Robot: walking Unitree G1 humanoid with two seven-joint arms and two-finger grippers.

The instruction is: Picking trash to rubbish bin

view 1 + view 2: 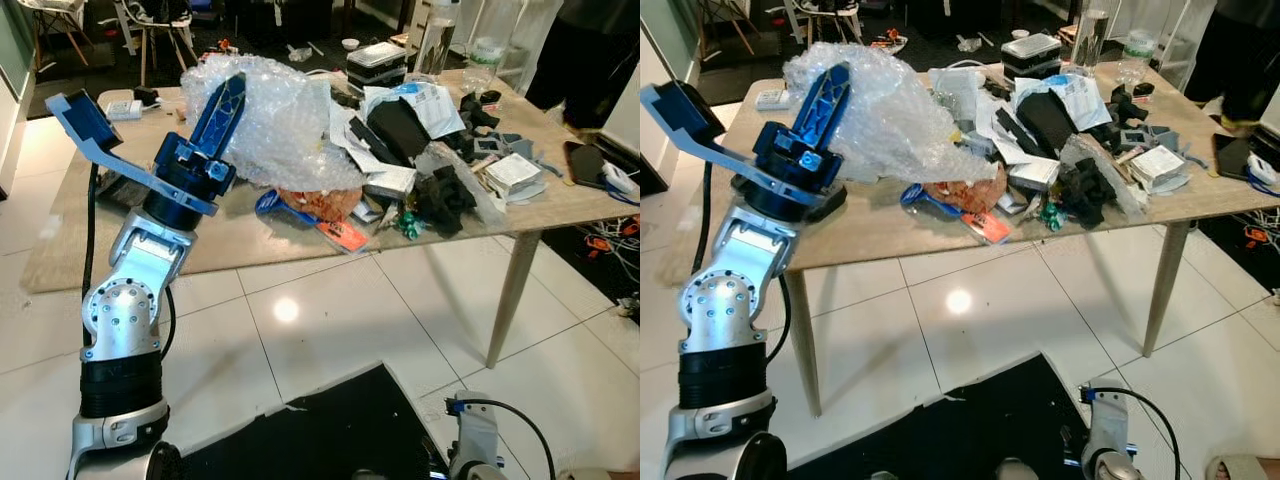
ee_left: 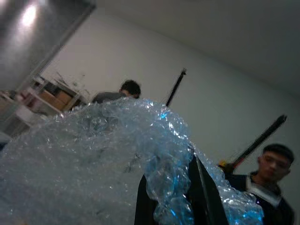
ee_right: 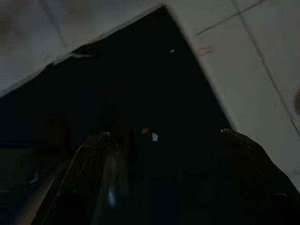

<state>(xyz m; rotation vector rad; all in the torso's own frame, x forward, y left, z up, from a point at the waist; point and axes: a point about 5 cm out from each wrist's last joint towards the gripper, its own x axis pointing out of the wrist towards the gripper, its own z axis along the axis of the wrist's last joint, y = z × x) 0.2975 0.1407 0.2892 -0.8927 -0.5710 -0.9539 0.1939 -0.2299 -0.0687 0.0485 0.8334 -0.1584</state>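
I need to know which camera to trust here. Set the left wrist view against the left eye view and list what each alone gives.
Left wrist view alone: two people behind the heap, against a pale wall.
Left eye view alone: the table with its clutter, the tiled floor, a black mat below, the silver left arm.
Both: the bubble wrap, with the left gripper pushed into it.

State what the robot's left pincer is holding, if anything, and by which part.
The left pincer grips the bubble wrap at its near left edge, fingers closed on a fold.
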